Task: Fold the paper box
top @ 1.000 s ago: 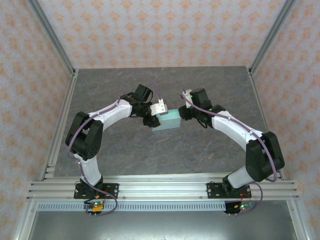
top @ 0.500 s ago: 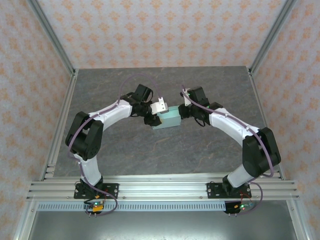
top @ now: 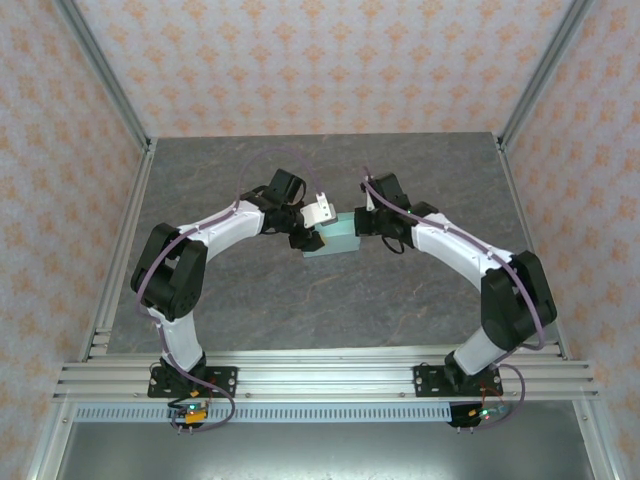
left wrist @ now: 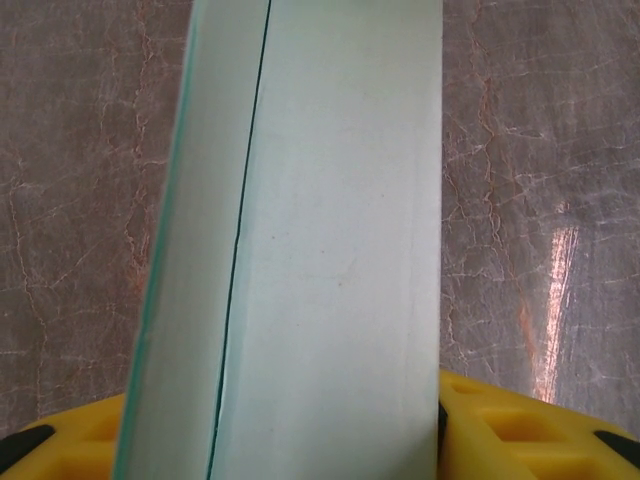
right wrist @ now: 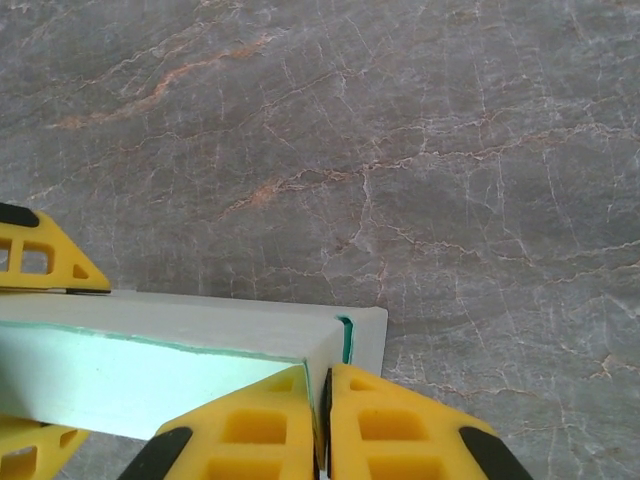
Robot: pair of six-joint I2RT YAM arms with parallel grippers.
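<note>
Item, work cell: patterned wallpaper walls (top: 330, 70) on three sides, with aluminium frame rails (top: 320, 378) across the near edge. Item, table (top: 250, 300): grey marbled top with pale veins. Item, left arm (top: 200, 250) and right arm (top: 470, 265): white links with black joints, each arched inward from its base so that the wrists meet near the middle of the table. Item, the paper box (top: 338, 238): pale mint-green card, folded into a long flat rectangular form and held between the two wrists at mid-table. A seam runs along its length in the left wrist view (left wrist: 330, 250). Its open end panel and green-tinted edge face the right wrist camera (right wrist: 150, 370). Whether it rests on the table or hangs just clear cannot be told. Item, left gripper (top: 318, 225): jaws set part-way apart and clamped across the width of the box, one yellow finger (left wrist: 520, 430) at each long side. Item, right gripper (right wrist: 322, 400): yellow fingers (right wrist: 400, 420) drawn almost together and pinching the thin card at the box's end.
</note>
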